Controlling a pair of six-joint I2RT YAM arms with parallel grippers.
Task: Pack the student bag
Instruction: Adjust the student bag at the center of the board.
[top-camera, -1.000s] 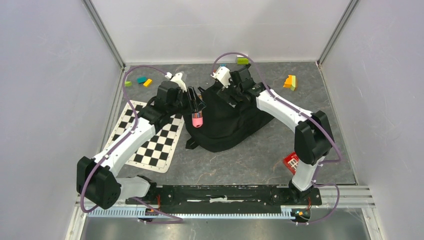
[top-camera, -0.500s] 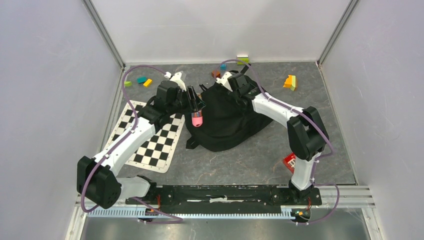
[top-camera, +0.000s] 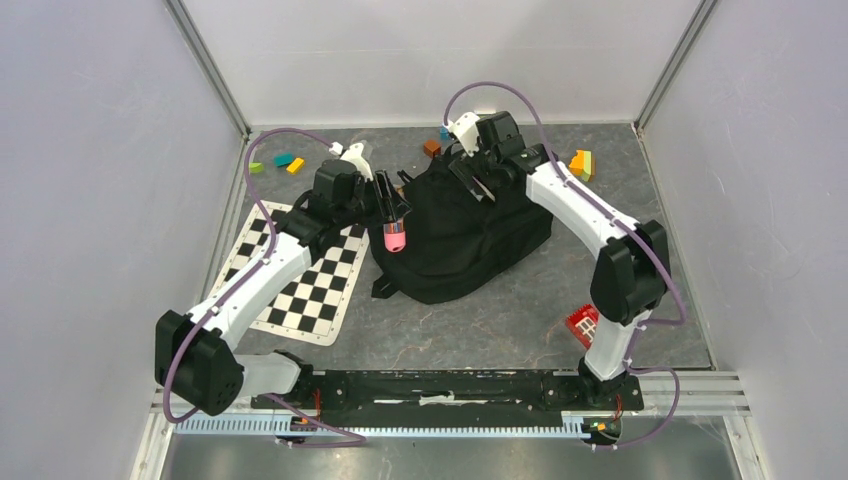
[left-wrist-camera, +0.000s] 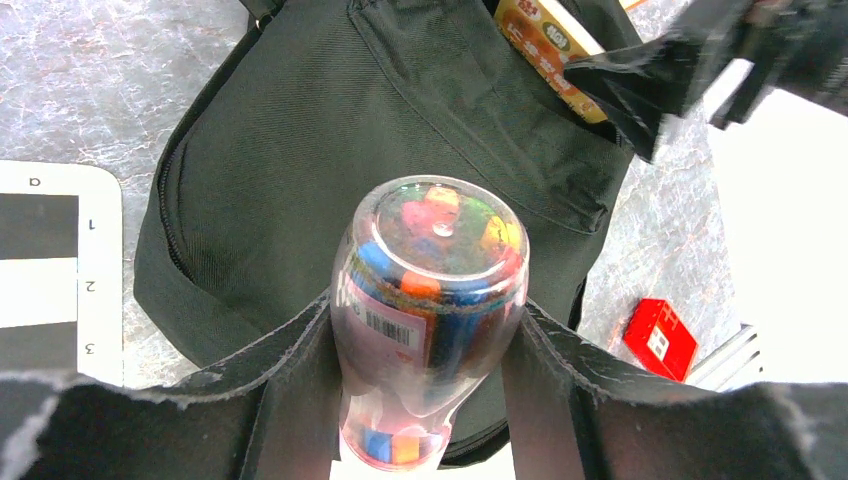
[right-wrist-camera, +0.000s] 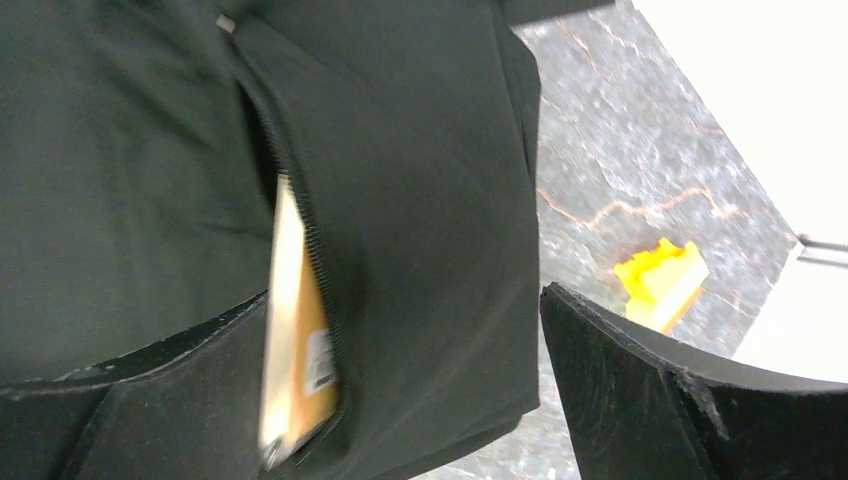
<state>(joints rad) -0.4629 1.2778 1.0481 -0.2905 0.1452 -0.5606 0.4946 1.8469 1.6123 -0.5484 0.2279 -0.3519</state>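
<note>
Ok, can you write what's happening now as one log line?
left gripper: shut on clear bottle | right gripper: open over student bag | yellow box: sticking out of bag pocket

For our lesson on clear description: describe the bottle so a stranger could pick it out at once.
Find the big black backpack mid-table. At its left edge, beside the checkered mat, the left tool grips a clear bottle. It alone is see-through, filled with small coloured pieces, with a pink end.

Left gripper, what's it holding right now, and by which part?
The left gripper holds a clear bottle full of colourful pieces, clamped by its sides, one finger on each side, near the student bag.
</note>
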